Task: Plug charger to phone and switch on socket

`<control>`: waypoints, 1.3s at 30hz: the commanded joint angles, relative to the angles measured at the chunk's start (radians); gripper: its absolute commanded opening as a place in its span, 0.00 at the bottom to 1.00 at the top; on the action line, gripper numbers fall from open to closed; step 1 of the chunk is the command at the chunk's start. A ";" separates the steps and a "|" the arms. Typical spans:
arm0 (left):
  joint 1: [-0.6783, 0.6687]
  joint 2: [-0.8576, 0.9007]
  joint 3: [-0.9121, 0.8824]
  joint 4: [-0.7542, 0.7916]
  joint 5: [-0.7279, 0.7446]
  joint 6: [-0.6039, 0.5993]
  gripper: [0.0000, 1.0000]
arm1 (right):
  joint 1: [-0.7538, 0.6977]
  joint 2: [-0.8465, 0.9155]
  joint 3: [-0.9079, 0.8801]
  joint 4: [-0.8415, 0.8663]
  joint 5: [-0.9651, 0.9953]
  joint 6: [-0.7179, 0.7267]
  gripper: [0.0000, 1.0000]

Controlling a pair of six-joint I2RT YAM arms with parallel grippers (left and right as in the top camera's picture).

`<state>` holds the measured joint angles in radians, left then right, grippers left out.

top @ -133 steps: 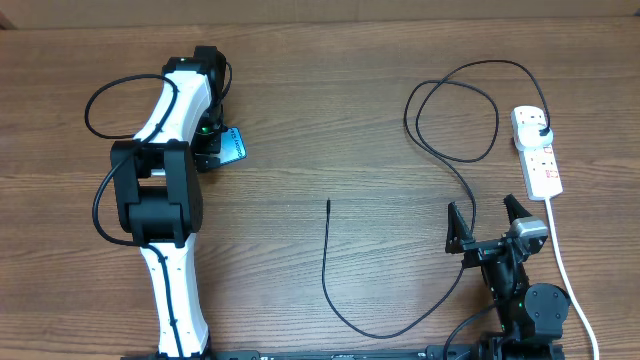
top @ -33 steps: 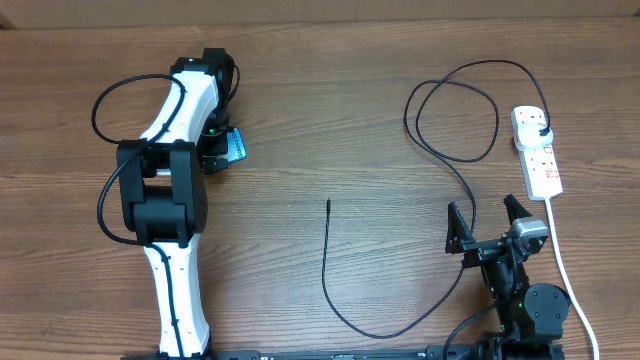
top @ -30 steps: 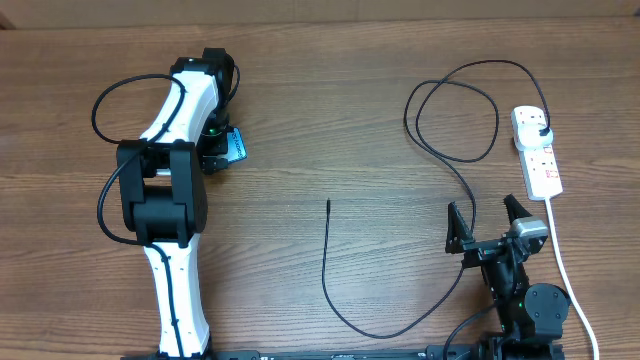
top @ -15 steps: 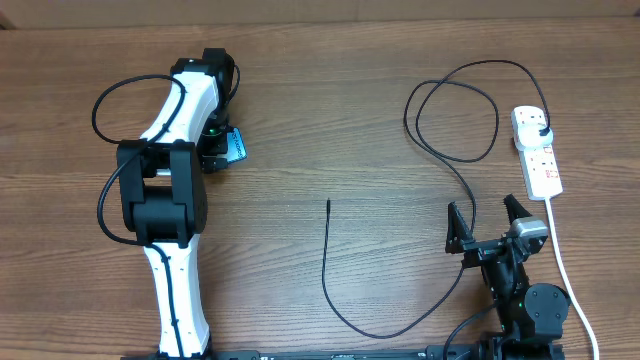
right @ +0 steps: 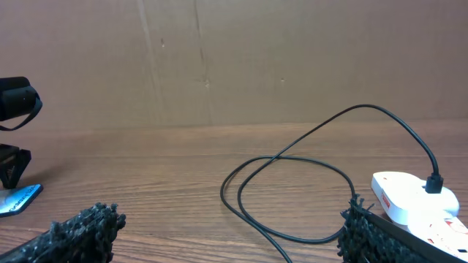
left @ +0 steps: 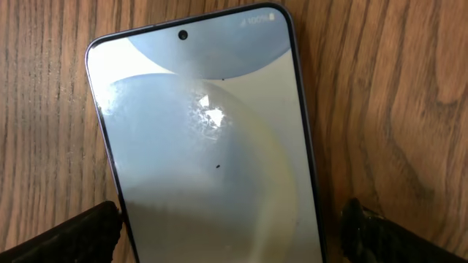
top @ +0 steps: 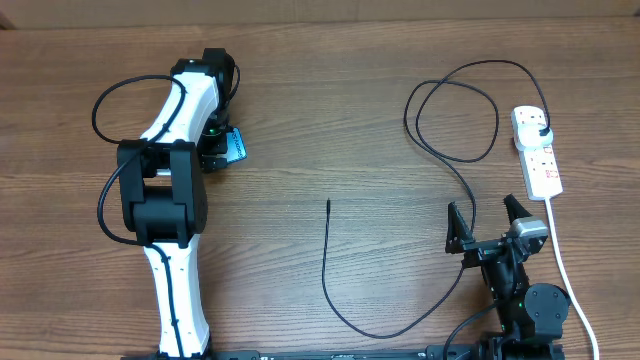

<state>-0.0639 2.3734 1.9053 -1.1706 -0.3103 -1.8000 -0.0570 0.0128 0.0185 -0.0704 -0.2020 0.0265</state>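
A dark wood-grain desk [top: 330,120] fills the overhead view; a plain brown panel [right: 219,58] with faint vertical seams stands along its far edge.

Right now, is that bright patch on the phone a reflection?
Left wrist view: likely glare; the phone is washed out, with a white hotspot near mid-screen. Overhead view: evenly lit, sharp, no glare on the table. Right wrist view: flat light, charger crisp.

Overhead top-down; left wrist close on phone [left: 205,146]; right low
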 commanded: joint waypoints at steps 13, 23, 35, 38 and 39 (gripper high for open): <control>0.005 0.043 -0.038 0.066 0.007 0.301 1.00 | 0.005 -0.010 -0.010 0.005 0.011 0.000 1.00; 0.005 0.043 -0.038 0.151 0.007 0.540 1.00 | 0.005 -0.010 -0.010 0.005 0.011 0.000 1.00; 0.005 0.043 -0.038 0.242 0.008 0.951 1.00 | 0.005 -0.010 -0.010 0.005 0.011 0.000 1.00; 0.005 0.043 -0.038 0.254 0.008 1.033 1.00 | 0.005 -0.010 -0.010 0.005 0.011 0.000 1.00; 0.005 0.043 -0.038 0.256 0.012 1.056 1.00 | 0.005 -0.010 -0.010 0.005 0.011 0.000 1.00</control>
<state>-0.0570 2.3734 1.8996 -0.9085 -0.3374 -0.9192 -0.0570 0.0128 0.0185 -0.0704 -0.2020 0.0261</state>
